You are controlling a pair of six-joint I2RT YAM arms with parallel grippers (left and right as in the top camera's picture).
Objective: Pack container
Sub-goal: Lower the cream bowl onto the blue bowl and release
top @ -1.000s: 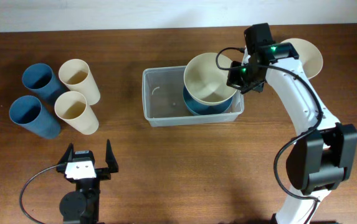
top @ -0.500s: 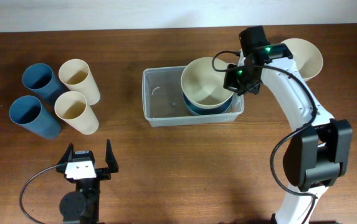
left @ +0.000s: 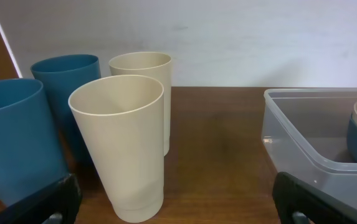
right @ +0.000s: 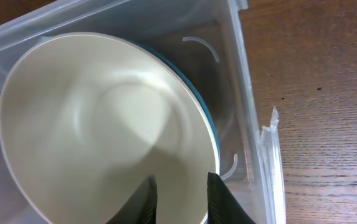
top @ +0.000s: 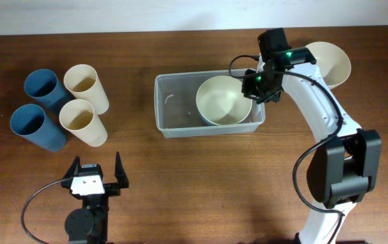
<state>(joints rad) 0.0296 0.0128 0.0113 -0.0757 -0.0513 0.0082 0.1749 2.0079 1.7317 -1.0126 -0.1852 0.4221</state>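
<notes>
The container [top: 175, 108], a clear plastic bin, lies on the table's middle. In its right half a cream bowl [top: 223, 100] rests nested in a blue bowl [right: 201, 107], whose rim just shows under it. My right gripper [top: 256, 85] hovers over the cream bowl's right rim. In the right wrist view its fingers [right: 180, 183] stand a little apart above the bowl's inside, so it is open and holds nothing. My left gripper [top: 97, 166] stays wide open and empty near the front left, facing the cups and the container's wall [left: 296, 134].
Two blue cups [top: 41, 87] [top: 34, 125] and two cream cups [top: 85, 85] [top: 82, 120] lie at the left. Another cream bowl [top: 329, 62] sits at the back right, behind the right arm. The container's left half holds nothing.
The cream bowl, held tilted above the container, came down into the blue bowl. The right gripper's fingers parted and let it go. The left arm stayed still.
</notes>
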